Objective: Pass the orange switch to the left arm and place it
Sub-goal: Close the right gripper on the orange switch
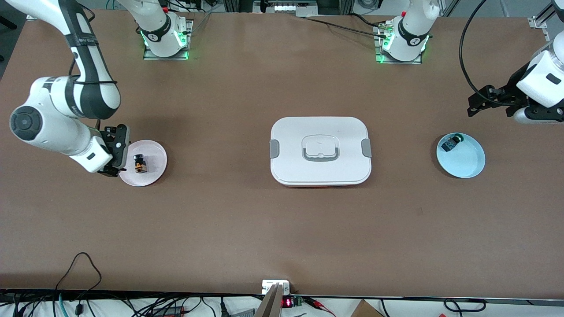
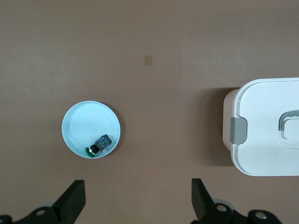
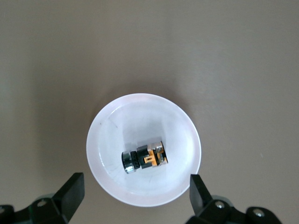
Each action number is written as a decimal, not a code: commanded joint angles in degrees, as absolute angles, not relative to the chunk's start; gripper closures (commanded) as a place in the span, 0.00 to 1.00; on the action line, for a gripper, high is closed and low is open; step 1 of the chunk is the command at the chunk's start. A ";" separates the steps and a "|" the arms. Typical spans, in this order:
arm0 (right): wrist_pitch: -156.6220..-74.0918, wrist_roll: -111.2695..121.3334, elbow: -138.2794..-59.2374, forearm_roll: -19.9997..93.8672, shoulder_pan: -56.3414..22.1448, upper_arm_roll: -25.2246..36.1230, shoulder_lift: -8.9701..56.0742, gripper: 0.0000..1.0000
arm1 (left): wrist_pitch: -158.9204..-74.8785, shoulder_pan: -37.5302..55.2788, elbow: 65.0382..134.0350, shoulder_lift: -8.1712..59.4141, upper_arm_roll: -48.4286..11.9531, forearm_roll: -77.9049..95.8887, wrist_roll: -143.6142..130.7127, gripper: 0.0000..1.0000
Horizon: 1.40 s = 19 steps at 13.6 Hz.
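Right wrist view alone shows the orange switch's (image 3: 144, 160) metallic end.

White arms (image 1: 57, 119), black joint bands, green-lit bases (image 1: 165, 42)

Right arm, white with black joint bands: elbow bent, forearm angled downward, its black two-finger gripper (image 1: 115, 152) (image 3: 135, 196) hangs over the rim of the pale pink round plate (image 1: 154, 172), fingers spread wide.

Left arm, same build: waits raised, its black two-finger gripper (image 1: 482, 99) (image 2: 138, 200) far from that plate, over the table's left-arm end, fingers apart.
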<state>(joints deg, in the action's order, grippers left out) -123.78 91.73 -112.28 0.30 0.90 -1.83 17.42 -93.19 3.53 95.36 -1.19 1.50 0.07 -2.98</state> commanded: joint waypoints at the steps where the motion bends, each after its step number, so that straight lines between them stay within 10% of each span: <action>1: -130.49 99.38 -117.58 -0.53 1.23 -2.29 16.70 0.00 | -92.55 3.25 94.57 -1.23 1.49 -0.70 -2.02 0.00; 19: -148.09 112.06 -124.98 -0.53 4.31 -2.37 22.41 0.00 | -92.55 3.25 94.57 -1.14 1.49 -0.70 -2.02 0.00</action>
